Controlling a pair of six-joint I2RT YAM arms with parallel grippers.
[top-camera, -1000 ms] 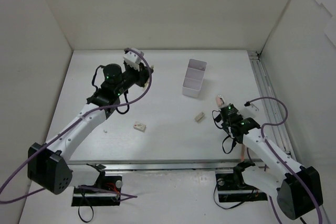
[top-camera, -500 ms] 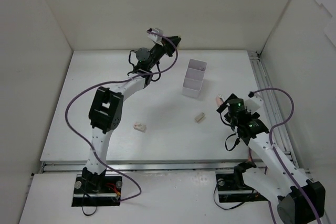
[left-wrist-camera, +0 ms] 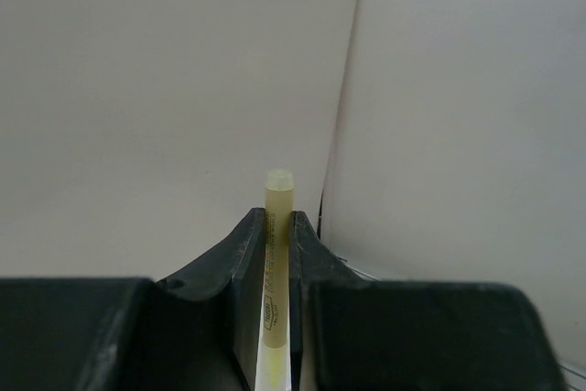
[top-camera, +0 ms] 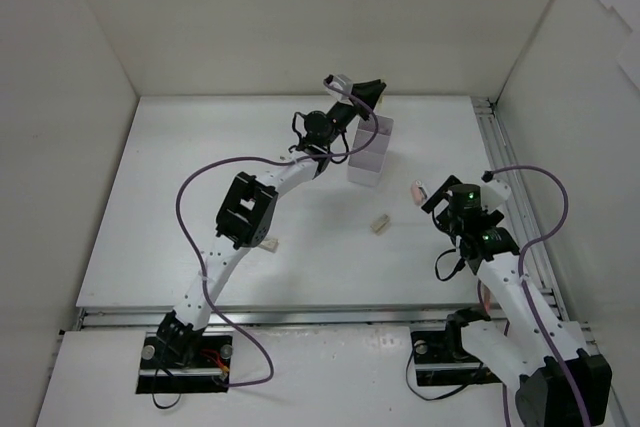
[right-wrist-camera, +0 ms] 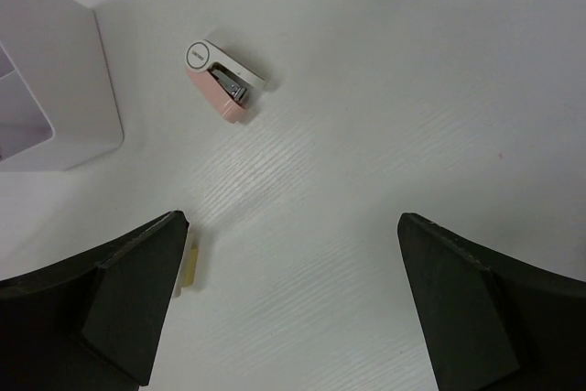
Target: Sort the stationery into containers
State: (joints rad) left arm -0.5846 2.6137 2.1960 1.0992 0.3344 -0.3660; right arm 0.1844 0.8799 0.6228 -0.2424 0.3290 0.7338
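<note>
**Two grippers, one pen up by the box**

Two arms work a white table (top-camera: 150, 197). The white divided box (top-camera: 369, 154) stands toward the far middle, its compartments open to the top.

The left gripper (top-camera: 366, 91) is stretched out high by the box's far end. Its jaws are nearly shut, pinching a yellow-green pen (left-wrist-camera: 278, 191) whose capped end pokes out past the fingertips. The right gripper (right-wrist-camera: 291, 226) hovers low with jaws spread wide and nothing between them.

Just ahead of the right gripper a pink mini stapler (right-wrist-camera: 224, 80) lies near the box's corner, apart from it. A beige block (top-camera: 380, 223) sits on the table in front of the box. A second block (top-camera: 268, 243) peeks out beside the left arm's elbow.

Handling, as I read it: the pen is light, stiff and smooth, so it could swivel in a narrow pinch. A mid-barrel hold suits it, dropped end-first into a compartment. The stapler looks rigid and chunkier, best taken across its flat sides.
</note>
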